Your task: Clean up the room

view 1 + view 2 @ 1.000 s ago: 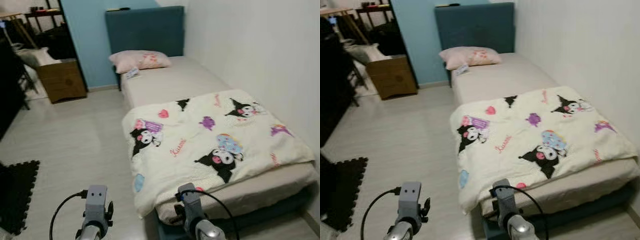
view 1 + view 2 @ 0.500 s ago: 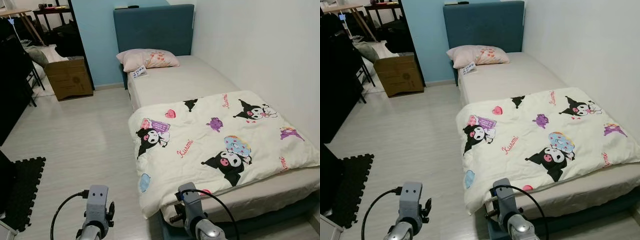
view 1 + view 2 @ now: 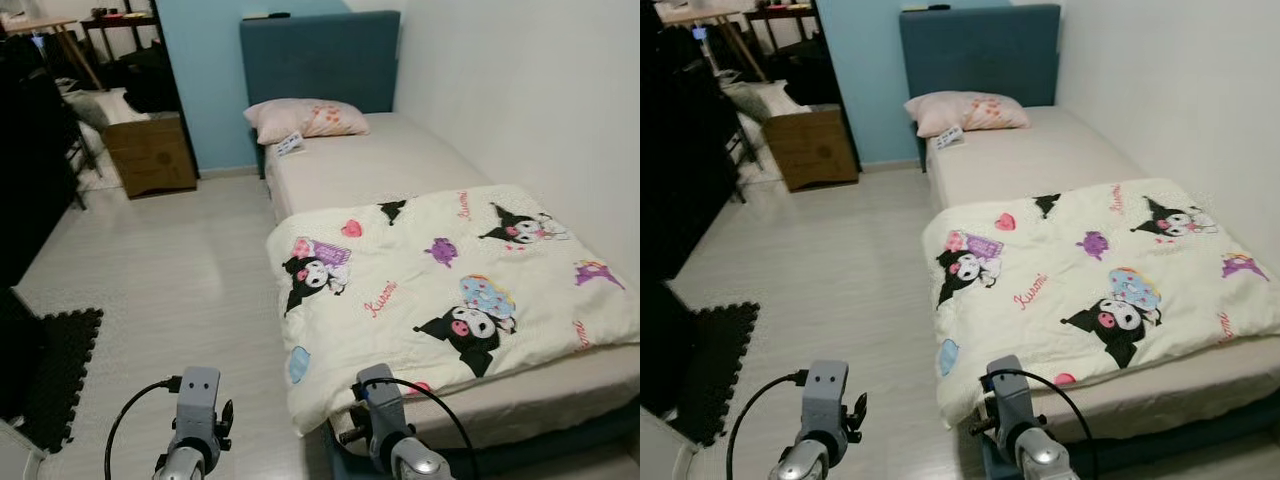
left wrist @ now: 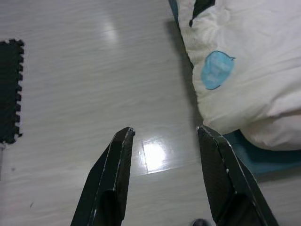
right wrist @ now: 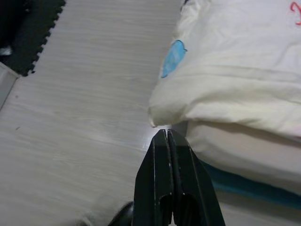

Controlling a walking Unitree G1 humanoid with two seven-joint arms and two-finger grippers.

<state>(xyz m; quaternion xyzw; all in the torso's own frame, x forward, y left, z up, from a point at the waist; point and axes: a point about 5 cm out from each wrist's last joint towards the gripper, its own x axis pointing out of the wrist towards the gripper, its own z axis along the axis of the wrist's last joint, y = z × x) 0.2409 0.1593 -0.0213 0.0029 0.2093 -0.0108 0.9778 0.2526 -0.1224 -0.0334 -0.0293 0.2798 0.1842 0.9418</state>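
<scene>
A bed with a teal headboard stands against the right wall. A cream cartoon-print blanket covers its near half and hangs over the near corner. A pink pillow and a small white paper lie at the head. Both arms hang low in front of me. My left gripper is open above bare floor, beside the blanket's drooping corner. My right gripper is shut on nothing, its tips just below the blanket's hanging edge.
A cardboard box sits on the floor by the blue wall. A black foam mat lies at the left, with dark furniture along that side. Pale wood floor runs between the bed and the furniture.
The camera has shifted, so the bed and floor sit slightly further right in the picture. Both arms hang as before.
</scene>
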